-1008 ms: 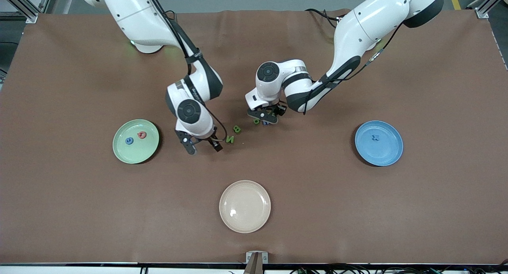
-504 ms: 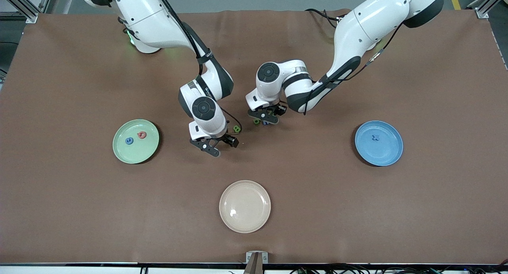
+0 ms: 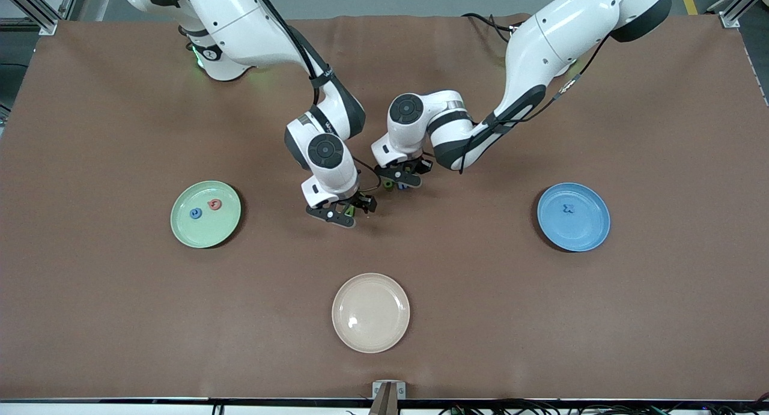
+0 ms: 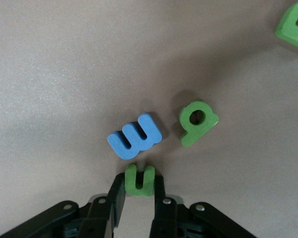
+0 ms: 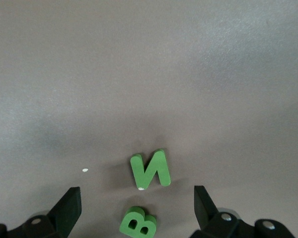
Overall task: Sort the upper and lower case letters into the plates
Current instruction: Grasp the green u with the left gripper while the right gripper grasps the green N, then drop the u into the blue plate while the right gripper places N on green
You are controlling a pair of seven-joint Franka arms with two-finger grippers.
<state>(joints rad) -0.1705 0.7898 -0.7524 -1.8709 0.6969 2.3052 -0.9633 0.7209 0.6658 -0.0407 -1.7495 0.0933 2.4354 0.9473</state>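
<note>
Nearest the camera-side edge of the table (image 3: 90, 319), at its middle: a cream plate (image 3: 370, 312), bare brown cloth all round it. Farther in, toward the right arm's end, a pale green plate (image 3: 205, 214) carrying a blue letter (image 3: 196, 213) and a red letter (image 3: 214, 205); toward the left arm's end, a blue plate (image 3: 573, 217) holding one blue letter (image 3: 566, 208); wide free lanes from each plate to the centre. At the table's centre, the right gripper (image 3: 340, 212) low over a green N (image 5: 150, 169) and green B (image 5: 137, 222), fingers spread wide either side of them. Just beside it, the left gripper (image 4: 138, 191) down at the cloth, fingers pinching a green u (image 4: 139, 179); touching or nearly touching that, a blue m (image 4: 134, 136), a green a (image 4: 196, 122) close by. Grippers crowded together; table corners open.
</note>
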